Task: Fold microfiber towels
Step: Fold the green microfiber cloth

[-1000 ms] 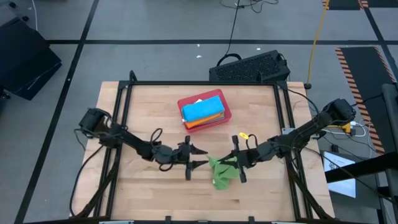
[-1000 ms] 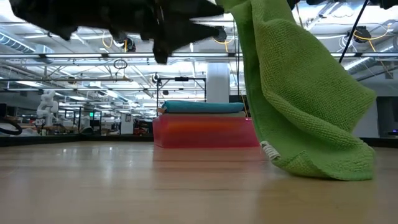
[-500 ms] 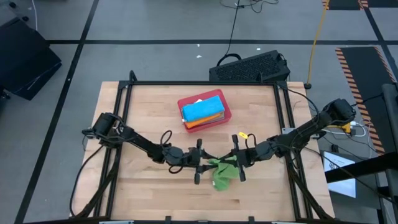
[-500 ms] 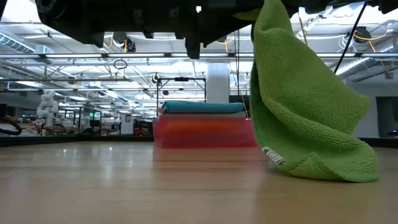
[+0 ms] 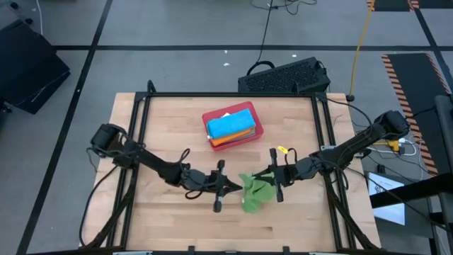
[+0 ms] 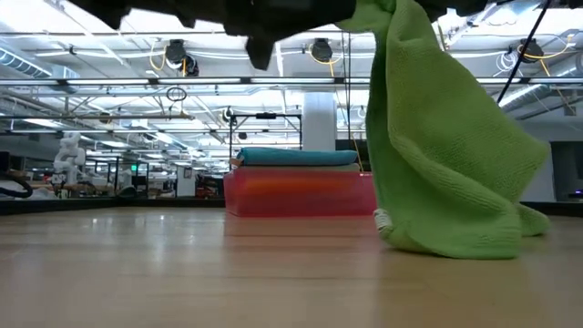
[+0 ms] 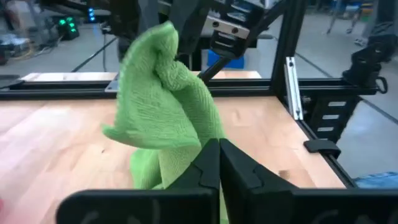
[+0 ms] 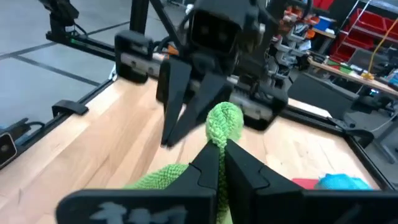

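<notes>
Your wooden table (image 5: 163,127) holds a red tray (image 5: 256,132) stacked with folded towels (image 5: 230,126) toward its far side. Nearer the front edge, your bright green towel (image 5: 255,193) hangs bunched between both arms, its lower end resting on the wood. Your left gripper (image 5: 236,188) is pinched closed beside the towel's edge, and your right gripper (image 5: 259,177) is clamped on its upper fold.

The bright green towel (image 6: 446,155) is nubbly matt cloth; the table (image 5: 170,127) is smooth pale wood.
</notes>
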